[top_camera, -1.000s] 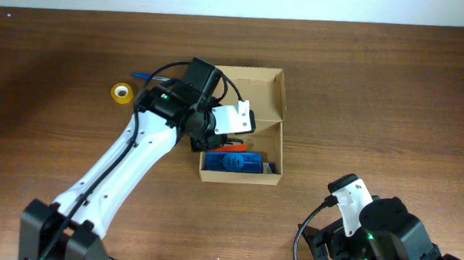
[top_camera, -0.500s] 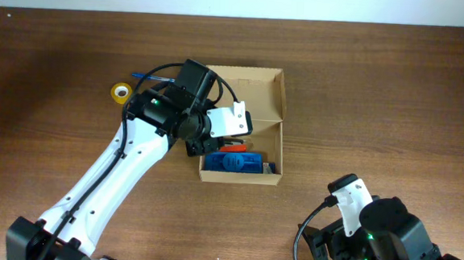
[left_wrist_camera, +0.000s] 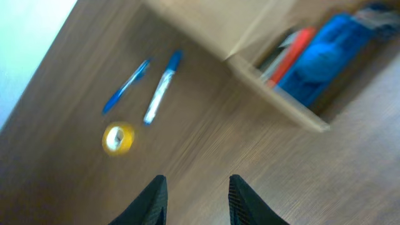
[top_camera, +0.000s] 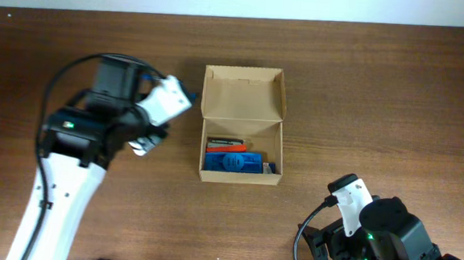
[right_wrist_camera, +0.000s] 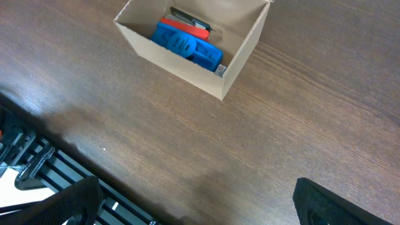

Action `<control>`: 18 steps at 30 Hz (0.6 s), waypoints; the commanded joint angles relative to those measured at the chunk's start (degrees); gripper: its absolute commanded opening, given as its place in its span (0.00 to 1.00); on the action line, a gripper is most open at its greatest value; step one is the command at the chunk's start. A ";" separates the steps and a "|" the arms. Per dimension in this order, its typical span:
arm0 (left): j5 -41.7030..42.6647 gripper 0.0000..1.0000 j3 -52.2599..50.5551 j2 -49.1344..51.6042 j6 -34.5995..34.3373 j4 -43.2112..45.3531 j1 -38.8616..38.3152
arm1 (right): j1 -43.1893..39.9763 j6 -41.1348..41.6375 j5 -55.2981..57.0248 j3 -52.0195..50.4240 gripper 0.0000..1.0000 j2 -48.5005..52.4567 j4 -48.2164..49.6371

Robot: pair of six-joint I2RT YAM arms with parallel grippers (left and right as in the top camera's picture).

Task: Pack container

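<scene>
Tallying what is lying on the bench (top_camera: 380,91)
One cardboard box (top_camera: 244,94) is holding one blue item, one red item and one dark grey item; two blue pens (left_wrist_camera: 127,86) (left_wrist_camera: 162,87) and one yellow tape roll (left_wrist_camera: 118,138) are lying outside.

The container (top_camera: 239,178) is a small, plain tan cardboard box, rectangular and unmarked. It sits flat and upright near the middle of the worktop (top_camera: 363,98), its sides roughly square to the worktop's edges. It stands open: the hinged flap lid (top_camera: 243,94) is swung back on the side toward the worktop's far edge, inner face showing, side tabs raised. Inside, a bulky blue item (top_camera: 234,162) lies along the near wall, with a slim red item (top_camera: 224,149) and then a dark grey one just behind it. Some bare cardboard floor shows beyond them.
</scene>
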 commanded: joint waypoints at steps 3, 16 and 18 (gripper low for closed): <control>0.87 0.39 1.05 1.62 -0.81 1.57 12.28 | 0.11 0.68 0.68 0.48 0.99 -0.44 0.24; 2.75 0.48 1.07 29.24 -3.10 24.83 17.84 | 0.11 0.68 0.68 0.48 0.99 -0.44 0.24; 2.75 0.48 1.11 32.39 -4.39 27.69 17.84 | 0.11 0.68 0.68 0.48 0.99 -0.44 0.24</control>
